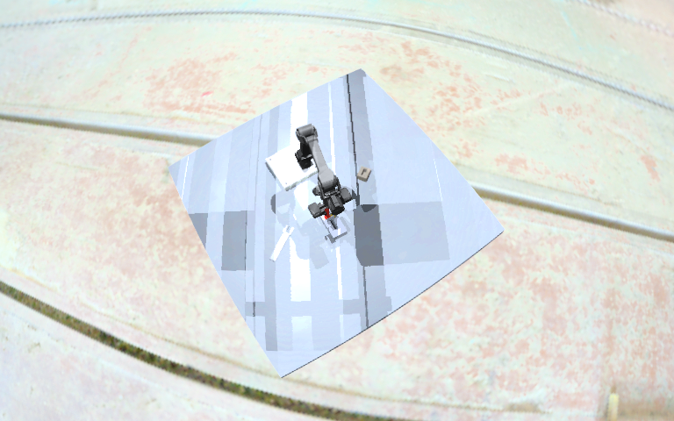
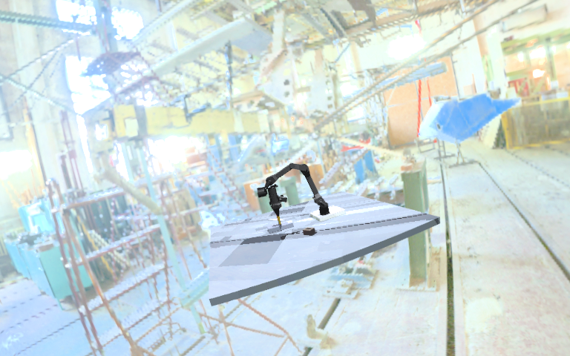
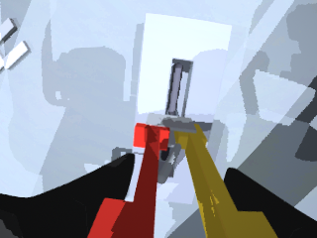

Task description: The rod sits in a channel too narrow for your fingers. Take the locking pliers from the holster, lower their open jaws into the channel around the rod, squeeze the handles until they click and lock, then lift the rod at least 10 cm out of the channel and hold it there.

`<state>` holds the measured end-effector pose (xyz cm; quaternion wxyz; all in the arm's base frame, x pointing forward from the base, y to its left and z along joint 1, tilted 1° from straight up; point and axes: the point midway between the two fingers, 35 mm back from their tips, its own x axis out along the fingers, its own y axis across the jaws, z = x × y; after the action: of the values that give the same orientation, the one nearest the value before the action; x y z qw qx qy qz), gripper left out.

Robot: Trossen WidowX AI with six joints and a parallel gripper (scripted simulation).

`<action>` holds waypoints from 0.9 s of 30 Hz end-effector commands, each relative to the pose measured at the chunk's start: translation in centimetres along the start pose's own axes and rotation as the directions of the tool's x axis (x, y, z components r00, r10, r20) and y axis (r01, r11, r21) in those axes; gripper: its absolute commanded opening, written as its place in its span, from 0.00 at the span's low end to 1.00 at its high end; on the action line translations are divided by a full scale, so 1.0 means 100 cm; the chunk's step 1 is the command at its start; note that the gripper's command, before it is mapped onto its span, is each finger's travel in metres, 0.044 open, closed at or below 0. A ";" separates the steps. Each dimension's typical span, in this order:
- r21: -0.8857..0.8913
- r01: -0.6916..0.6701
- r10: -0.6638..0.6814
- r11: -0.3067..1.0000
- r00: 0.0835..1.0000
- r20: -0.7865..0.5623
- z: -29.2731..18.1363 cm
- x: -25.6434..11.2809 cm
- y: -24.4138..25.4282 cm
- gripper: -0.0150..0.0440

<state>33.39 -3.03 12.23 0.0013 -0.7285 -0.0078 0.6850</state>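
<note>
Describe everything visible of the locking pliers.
The locking pliers have one red handle, one yellow, both smooth and flat-faced, and a grey, metal-looking head. The hand holds them head-down, handles spread apart, over the slotted block. Whether the jaws touch block or rod, or have locked, is unclear.

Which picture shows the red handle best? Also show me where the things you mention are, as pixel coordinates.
The wrist view. There the red handle (image 1: 326, 214) (image 3: 151, 174) looks big and close, beside the yellow handle (image 3: 208, 183). The top view shows only a tiny red bit under the arm (image 1: 318, 159) (image 2: 312, 185). In the outside view I can't make out any red on the pliers.
</note>
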 end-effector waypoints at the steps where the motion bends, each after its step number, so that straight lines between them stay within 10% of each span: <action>1: -0.002 -0.002 0.002 1.000 1.000 0.000 -0.001 0.001 0.001 0.68; 27: -0.002 -0.002 0.002 1.000 1.000 0.000 -0.001 0.001 0.004 0.63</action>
<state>33.40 -3.31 12.18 0.0016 -0.7282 -0.0074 0.6853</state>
